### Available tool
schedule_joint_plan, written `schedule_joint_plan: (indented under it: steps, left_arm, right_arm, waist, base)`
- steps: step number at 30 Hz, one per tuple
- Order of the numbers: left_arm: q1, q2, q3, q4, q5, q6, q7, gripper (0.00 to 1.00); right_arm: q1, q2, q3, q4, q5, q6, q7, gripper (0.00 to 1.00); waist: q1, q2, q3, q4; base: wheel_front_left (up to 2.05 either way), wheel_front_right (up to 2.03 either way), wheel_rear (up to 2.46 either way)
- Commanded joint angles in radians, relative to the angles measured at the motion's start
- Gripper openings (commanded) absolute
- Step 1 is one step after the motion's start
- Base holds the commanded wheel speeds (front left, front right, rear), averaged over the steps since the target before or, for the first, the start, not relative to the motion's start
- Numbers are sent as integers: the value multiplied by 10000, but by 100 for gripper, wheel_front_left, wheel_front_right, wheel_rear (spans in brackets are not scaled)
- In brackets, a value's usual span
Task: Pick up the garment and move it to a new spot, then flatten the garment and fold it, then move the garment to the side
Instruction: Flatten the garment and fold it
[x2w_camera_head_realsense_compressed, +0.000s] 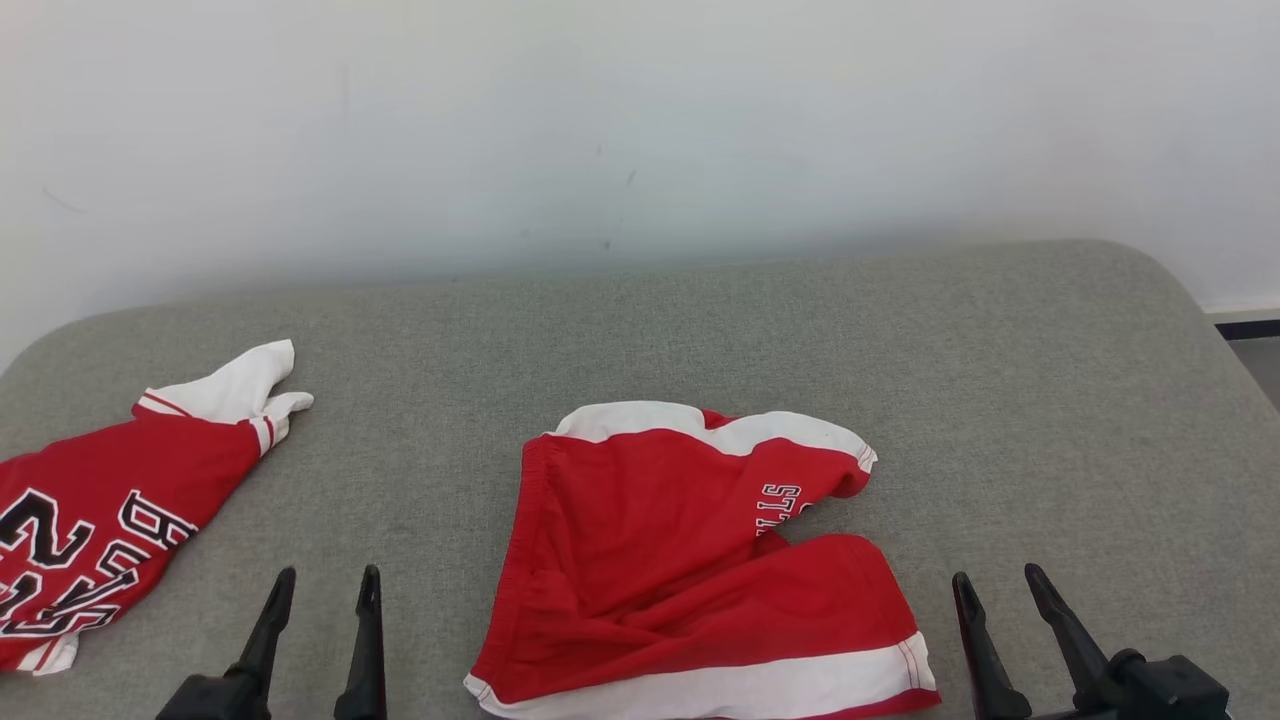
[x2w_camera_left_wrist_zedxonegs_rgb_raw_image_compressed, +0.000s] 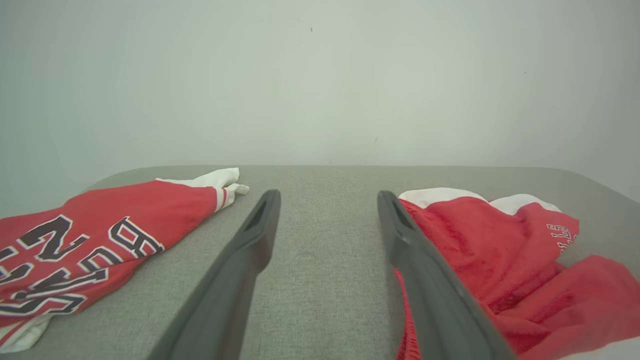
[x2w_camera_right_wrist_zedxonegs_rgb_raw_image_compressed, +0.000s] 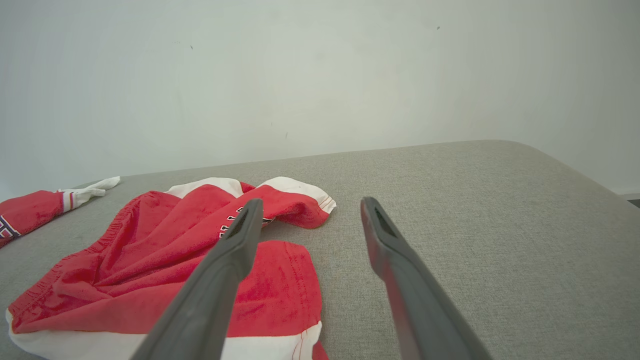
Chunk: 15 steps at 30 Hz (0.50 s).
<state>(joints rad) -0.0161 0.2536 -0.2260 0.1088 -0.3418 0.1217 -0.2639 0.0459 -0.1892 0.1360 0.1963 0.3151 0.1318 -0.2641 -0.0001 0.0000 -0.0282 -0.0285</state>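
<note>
Head view: the jersey (x2w_camera_head_realsense_compressed: 100, 520) lies bunched well left of the shorts (x2w_camera_head_realsense_compressed: 680, 560), with its white sleeve on the side nearer them. Your left gripper (x2w_camera_head_realsense_compressed: 330, 572) sits between the two and your right gripper (x2w_camera_head_realsense_compressed: 995, 573) just right of the shorts, both spread and empty.

Left wrist view: same story, jersey (x2w_camera_left_wrist_zedxonegs_rgb_raw_image_compressed: 90, 240) left of the shorts.

Right wrist view: jersey (x2w_camera_right_wrist_zedxonegs_rgb_raw_image_compressed: 30, 212) well beyond the shorts.

It looks light and floppy, so I'd pinch a doubled edge by the sleeve seam, not the flat middle.

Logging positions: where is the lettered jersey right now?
Head view: the jersey lies at the far left of the grey surface, cut by the frame edge, left of the left gripper and apart from the red shorts.
</note>
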Motion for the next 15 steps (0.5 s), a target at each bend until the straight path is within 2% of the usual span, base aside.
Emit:
schedule_joint_plan:
  steps: [1,7,15]
  left_arm:
    - [346,-91,230,-138,243,-57,-7,100]
    - [1101,-537,1149,-431,940,-416,-7,100]
    - [1363,-1035,1692,-514,1586,-893,-8,100]
  right_arm:
    - [155,-54,2,-40,-17,-22,-5,100]
    - [345,-14,-118,-70,-78,-22,-3,100]
    - [439,85,-143,-4,-92,-22,-5,100]
  waist:
    - [1,0,-34,-14]
    - [1,0,-53,26]
    - [1,0,-59,130]
  base:
    - [0,0,0]
    - [0,0,0]
    - [0,0,0]
